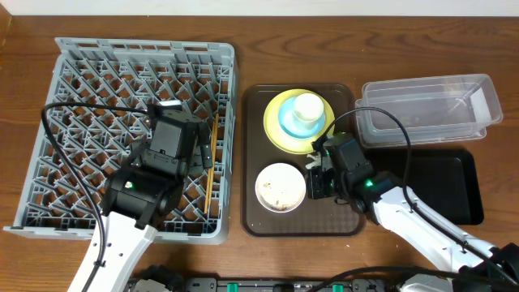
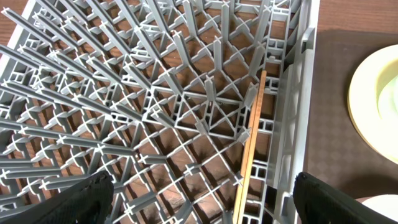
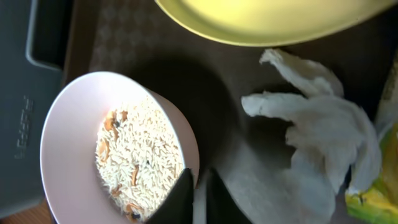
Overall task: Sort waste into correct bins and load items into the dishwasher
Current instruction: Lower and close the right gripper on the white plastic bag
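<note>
Overhead: one plate, one cup, one blue bowl, one white bowl.

Grey rack, yellow-green plate, white bowl

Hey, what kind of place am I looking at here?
Probably a tabletop test bench staged for dish clearing, not a real kitchen: a grey plastic lattice dish rack, a brown serving tray carrying a white bowl of rice scraps, and two robot arms over a wooden table.

text | dish rack wall: embossed lettering (too blurred to read)
</note>
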### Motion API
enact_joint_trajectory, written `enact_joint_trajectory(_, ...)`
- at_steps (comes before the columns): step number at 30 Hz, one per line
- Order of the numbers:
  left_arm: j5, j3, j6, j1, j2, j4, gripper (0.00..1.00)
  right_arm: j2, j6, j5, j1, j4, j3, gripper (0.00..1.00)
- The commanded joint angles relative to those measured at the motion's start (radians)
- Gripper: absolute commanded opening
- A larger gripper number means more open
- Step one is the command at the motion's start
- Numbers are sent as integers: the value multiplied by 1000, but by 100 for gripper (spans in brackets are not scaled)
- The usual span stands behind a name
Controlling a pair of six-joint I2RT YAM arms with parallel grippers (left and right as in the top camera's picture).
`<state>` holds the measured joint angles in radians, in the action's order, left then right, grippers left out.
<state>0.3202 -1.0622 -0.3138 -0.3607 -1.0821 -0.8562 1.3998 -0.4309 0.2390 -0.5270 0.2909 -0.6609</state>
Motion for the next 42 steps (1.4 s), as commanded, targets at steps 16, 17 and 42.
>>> enact_joint_trajectory(16, 13, -23, -2, 4, -2, 0, 93, -33, 96, -59, 125, 127, -103, 66)
enact_joint_trajectory(17, 13, -23, -2, 4, -2, 0, 93, -12, 96, -59, 116, 122, -99, 65)
enact_joint_trajectory(42, 13, -23, -2, 4, -2, 0, 93, 63, 110, -25, 84, 84, -127, 1)
